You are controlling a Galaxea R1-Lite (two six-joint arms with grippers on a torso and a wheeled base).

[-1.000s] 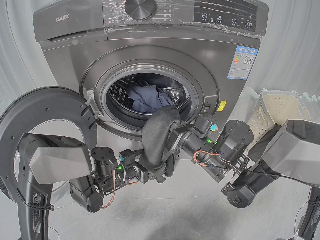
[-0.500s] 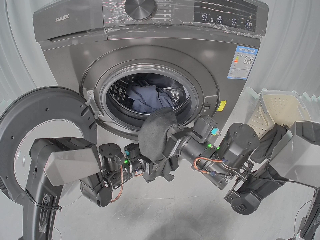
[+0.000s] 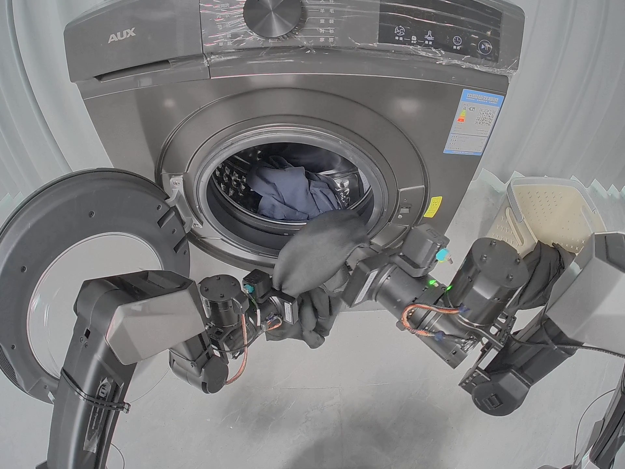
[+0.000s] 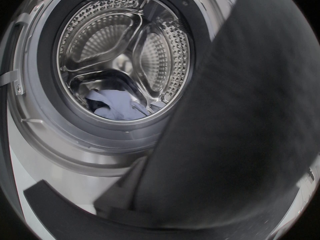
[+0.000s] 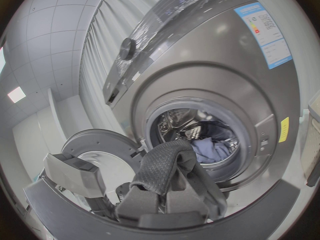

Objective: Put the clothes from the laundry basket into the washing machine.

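Dark grey knit garment (image 3: 322,249) slung between left hand (image 3: 306,314) and right hand (image 3: 355,265), just below the washing machine (image 3: 286,99) opening. Blue clothes (image 3: 286,193) in the drum; cream laundry basket (image 3: 553,210) at right, dark cloth (image 3: 543,265) over its rim. Left wrist: garment close up, left hand's grip impossible to tell. Right wrist: right hand clamped on the garment's textured fold.

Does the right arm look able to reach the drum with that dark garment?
Probably yes: the door is swung wide open, the right gripper holds the dark garment just outside the drum, and the blue garment inside leaves room.
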